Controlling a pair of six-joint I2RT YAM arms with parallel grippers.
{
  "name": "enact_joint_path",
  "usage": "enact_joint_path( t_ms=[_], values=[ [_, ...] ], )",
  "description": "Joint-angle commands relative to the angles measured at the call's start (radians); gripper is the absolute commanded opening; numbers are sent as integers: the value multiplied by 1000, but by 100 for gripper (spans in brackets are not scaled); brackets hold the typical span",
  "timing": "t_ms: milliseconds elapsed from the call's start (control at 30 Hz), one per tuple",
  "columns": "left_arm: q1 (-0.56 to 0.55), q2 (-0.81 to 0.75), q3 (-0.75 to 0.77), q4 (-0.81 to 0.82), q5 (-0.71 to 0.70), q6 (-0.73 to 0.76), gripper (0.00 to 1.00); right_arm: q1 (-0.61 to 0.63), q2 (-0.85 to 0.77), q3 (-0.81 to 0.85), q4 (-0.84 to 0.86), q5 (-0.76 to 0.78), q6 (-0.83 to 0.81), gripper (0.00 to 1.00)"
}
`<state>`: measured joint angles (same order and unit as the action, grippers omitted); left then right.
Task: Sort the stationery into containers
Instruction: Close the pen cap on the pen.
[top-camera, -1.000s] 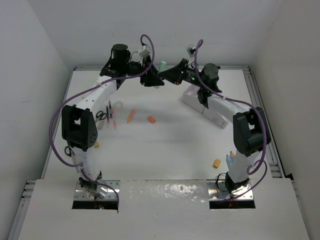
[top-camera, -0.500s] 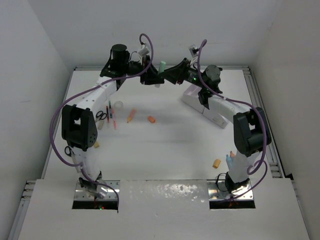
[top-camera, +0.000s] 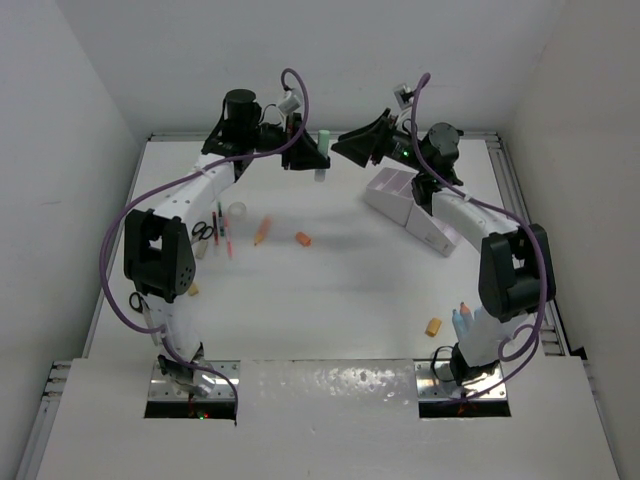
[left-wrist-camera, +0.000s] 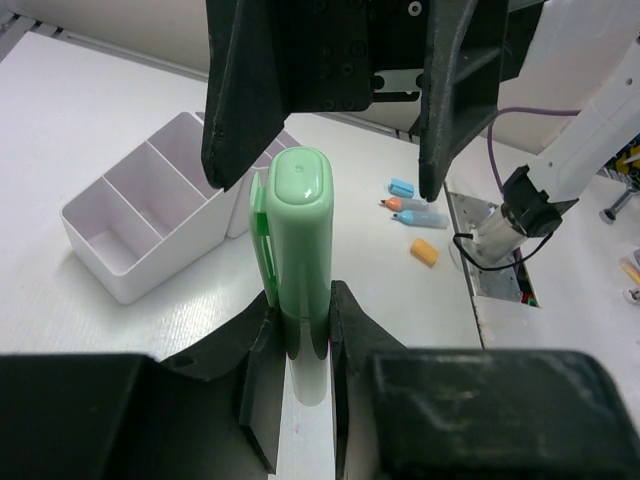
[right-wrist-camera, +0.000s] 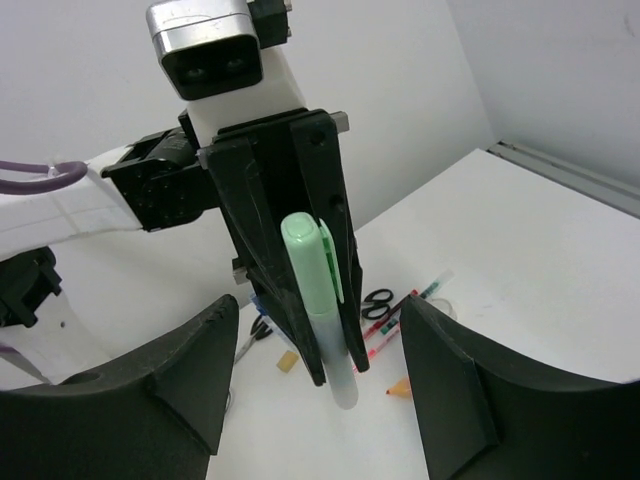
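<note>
Green marker is standing upright in the left gripper — the jaws are pinching its pale lower barrel, cap pointing up. It is hanging in the air over the far part of the table, left of the white organiser and well above the surface. The right gripper is facing it from the other side with jaws spread wide, fingers standing clear of the marker on either side, touching nothing. Other stationery is lying on the table. On the left side are scissors, red pens, a tape ring, an orange pencil and an orange eraser. A yellow eraser and blue and orange pencil-shaped markers are sitting near the right arm's base — well apart from the organiser.
</note>
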<state>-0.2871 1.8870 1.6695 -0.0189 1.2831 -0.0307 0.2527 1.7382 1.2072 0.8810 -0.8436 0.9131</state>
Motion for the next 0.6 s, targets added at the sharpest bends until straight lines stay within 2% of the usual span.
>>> enact_joint_path(
  t_ms=[0, 200, 367, 567],
  values=[
    [-9, -20, 4, 22, 21, 26, 0, 3, -25, 63, 0, -15, -42, 65],
    [-12, -23, 3, -71, 22, 95, 0, 36, 0, 167, -95, -11, -112, 64],
    [-24, -22, 15, -90, 24, 109, 0, 53, 49, 210, -123, 18, -138, 57],
    [-27, -20, 33, -87, 21, 104, 0, 65, 87, 232, -128, 5, -125, 56]
  ],
)
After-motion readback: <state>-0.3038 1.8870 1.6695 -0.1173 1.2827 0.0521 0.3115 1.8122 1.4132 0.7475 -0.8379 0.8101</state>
